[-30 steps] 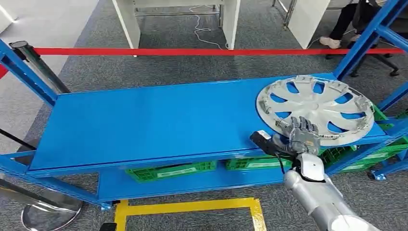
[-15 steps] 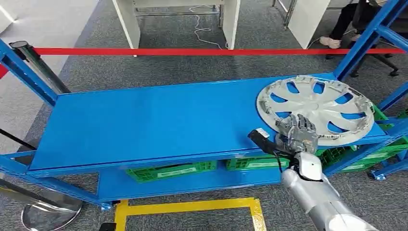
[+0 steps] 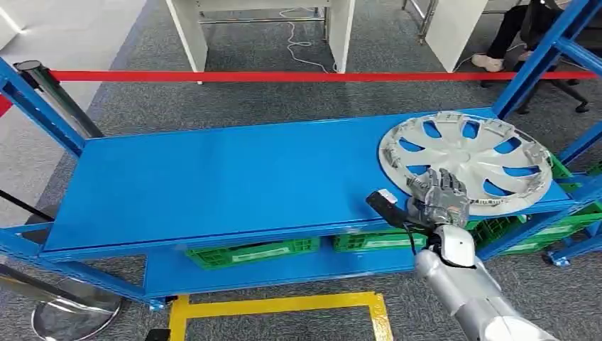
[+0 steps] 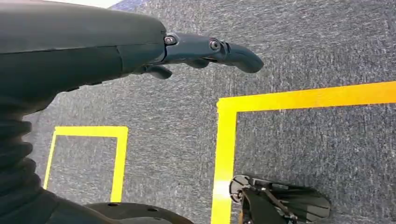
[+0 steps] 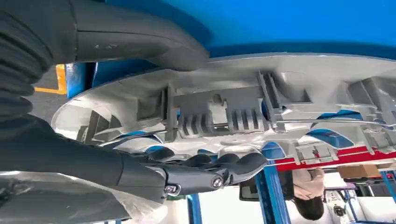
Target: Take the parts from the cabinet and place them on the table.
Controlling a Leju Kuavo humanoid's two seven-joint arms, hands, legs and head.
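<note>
A grey carpeted floor is seen across the upper part of the head view, crossed by a red barrier tape, with white table legs at the top and a seated person's legs in the upper right corner. The middle of the frame is taken up by a blue metal cabinet, whose broad top shelf is bare on its left and centre; green crates are stored on the shelf below, and yellow floor tape is laid at the lower edge. On the right end of the top shelf a silver wheel cover is laid flat, its near rim projecting slightly past the shelf edge. The right arm is raised from the lower right, and the right hand is set at the cover's near rim. In the right wrist view the dark fingers are extended over one face of the rim and the thumb is on the other side, so the rim is between them but not yet gripped. In the left wrist view the left hand is hung over the carpet, its fingers loosely extended and nothing held.
</note>
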